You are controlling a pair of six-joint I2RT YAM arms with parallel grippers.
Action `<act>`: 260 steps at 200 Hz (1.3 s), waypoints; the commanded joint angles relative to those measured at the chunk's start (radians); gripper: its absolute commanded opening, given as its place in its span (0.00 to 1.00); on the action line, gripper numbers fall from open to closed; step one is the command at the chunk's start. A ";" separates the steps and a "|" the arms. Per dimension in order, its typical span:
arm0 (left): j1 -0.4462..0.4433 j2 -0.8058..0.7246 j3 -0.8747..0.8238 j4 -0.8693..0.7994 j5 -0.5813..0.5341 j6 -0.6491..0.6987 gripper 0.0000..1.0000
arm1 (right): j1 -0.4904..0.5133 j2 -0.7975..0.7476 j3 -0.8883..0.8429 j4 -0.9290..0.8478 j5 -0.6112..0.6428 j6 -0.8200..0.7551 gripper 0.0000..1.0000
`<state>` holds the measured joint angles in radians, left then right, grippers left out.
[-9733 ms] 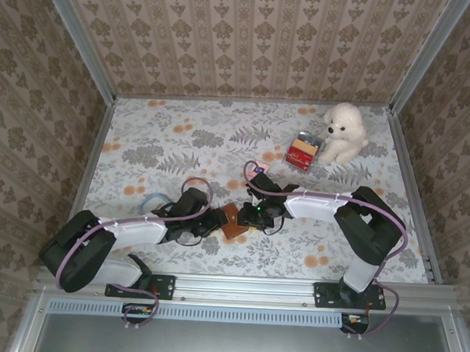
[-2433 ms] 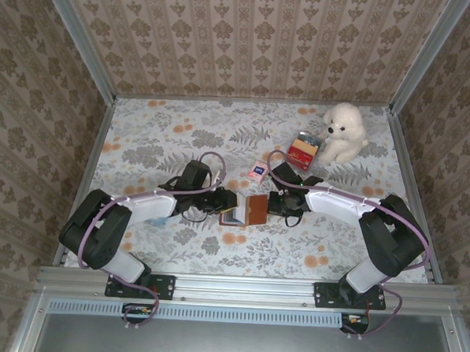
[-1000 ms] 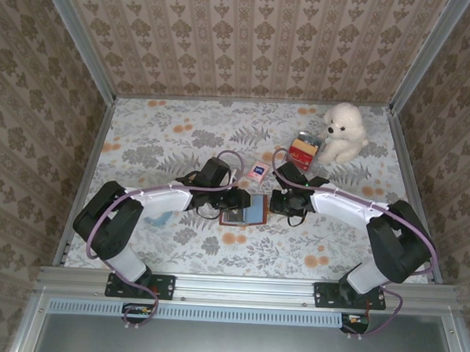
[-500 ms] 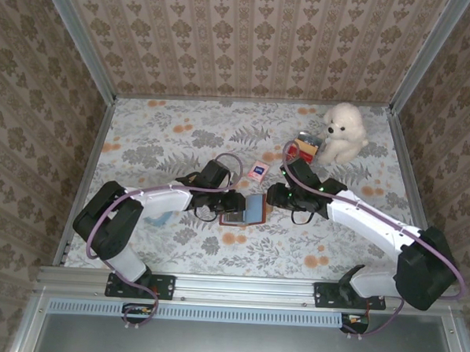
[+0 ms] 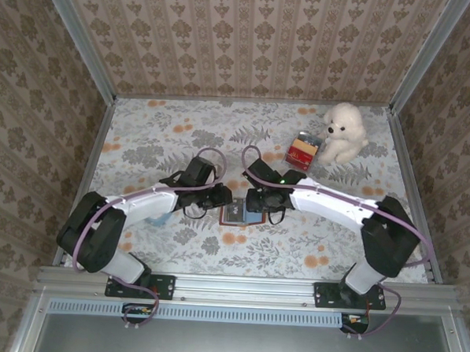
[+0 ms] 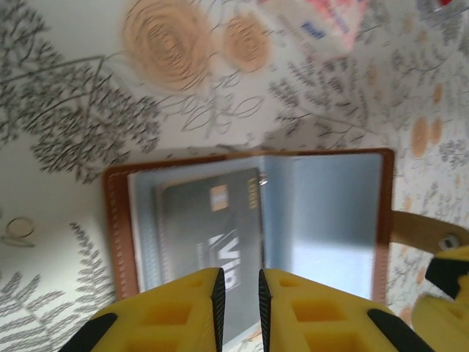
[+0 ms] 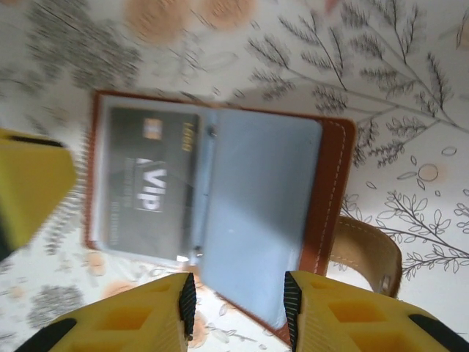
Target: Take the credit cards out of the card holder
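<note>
Top external: card holder lay open flat mid-table between both grippers, extraction not finished
On left wrist we saw a dark VIP card seated in the holder's left pocket. The left gripper sat at its near edge with jaws almost together, slim gap, and we couldn't tell if it was pinching the card. On right wrist, the right gripper had jaws spread over the near edge of the right flap, gripping nothing we could see, strap lying off to the side. The right pocket looked bare. A small pink-and-white item lay just beyond the holder; we couldn't say it was a pulled card. Our read: holder opened, at least one card left to slide out
</note>
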<state>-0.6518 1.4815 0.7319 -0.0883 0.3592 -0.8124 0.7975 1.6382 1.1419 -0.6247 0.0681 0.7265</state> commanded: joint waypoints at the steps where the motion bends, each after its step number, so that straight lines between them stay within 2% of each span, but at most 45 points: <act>1: 0.004 0.018 -0.025 0.038 0.016 -0.028 0.22 | 0.006 0.049 0.069 -0.061 0.020 0.023 0.42; 19: 0.005 0.038 -0.023 0.039 0.016 -0.021 0.22 | 0.006 0.091 0.098 -0.101 0.059 0.025 0.47; 125: 0.006 0.087 -0.032 0.023 0.004 -0.005 0.22 | 0.005 0.229 0.122 -0.099 0.076 0.031 0.54; 176: 0.005 0.103 -0.051 0.033 -0.004 -0.010 0.21 | -0.004 0.229 0.088 -0.001 -0.037 0.012 0.38; 260: 0.005 0.120 -0.085 0.044 -0.009 -0.013 0.18 | -0.024 0.238 0.047 0.113 -0.141 0.013 0.29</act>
<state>-0.6460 1.5696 0.6804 0.0006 0.3660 -0.8219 0.7719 1.8606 1.2129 -0.5945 0.0059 0.7364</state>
